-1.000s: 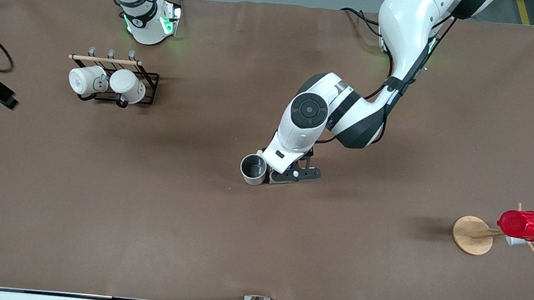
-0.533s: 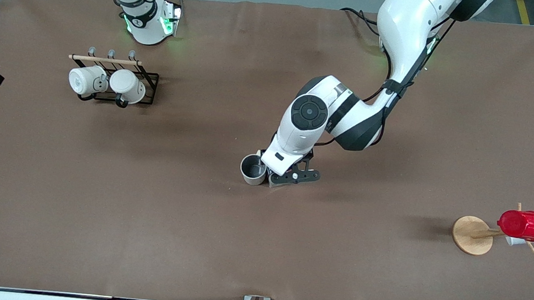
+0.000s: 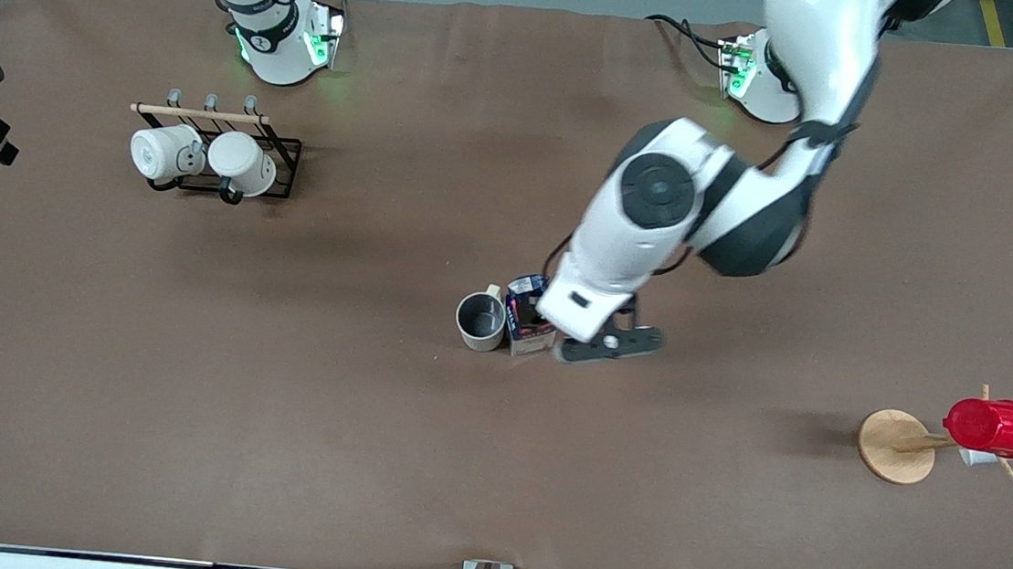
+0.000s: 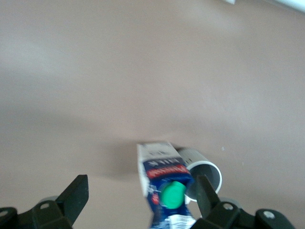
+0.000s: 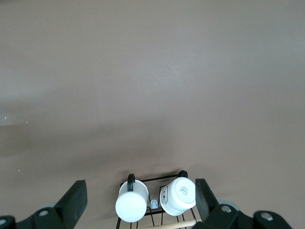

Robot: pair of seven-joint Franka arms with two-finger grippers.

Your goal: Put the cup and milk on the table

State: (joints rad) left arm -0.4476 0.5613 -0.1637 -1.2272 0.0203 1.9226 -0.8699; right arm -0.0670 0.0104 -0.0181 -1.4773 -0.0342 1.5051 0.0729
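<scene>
The cup [image 3: 480,319], off-white with a dark grey inside, stands upright near the middle of the brown table [image 3: 272,447]. The milk [image 3: 528,321] stands upright right beside it, toward the left arm's end. My left gripper [image 3: 604,343] is open and empty, up over the table just past the milk. In the left wrist view the milk [image 4: 166,191] with its green cap and the cup [image 4: 204,171] lie below my left gripper's [image 4: 140,202] spread fingers. My right gripper [image 5: 140,205] is open and empty, high over the mug rack.
A black wire rack [image 3: 284,155] with two white mugs [image 3: 242,162] stands near the right arm's base; it also shows in the right wrist view [image 5: 152,212]. A wooden mug tree [image 3: 894,445] bearing a red ribbed cup [image 3: 994,426] stands at the left arm's end.
My left gripper has let go of the milk, risen and swung toward the left arm's end. The milk now stands uncovered beside the cup.
</scene>
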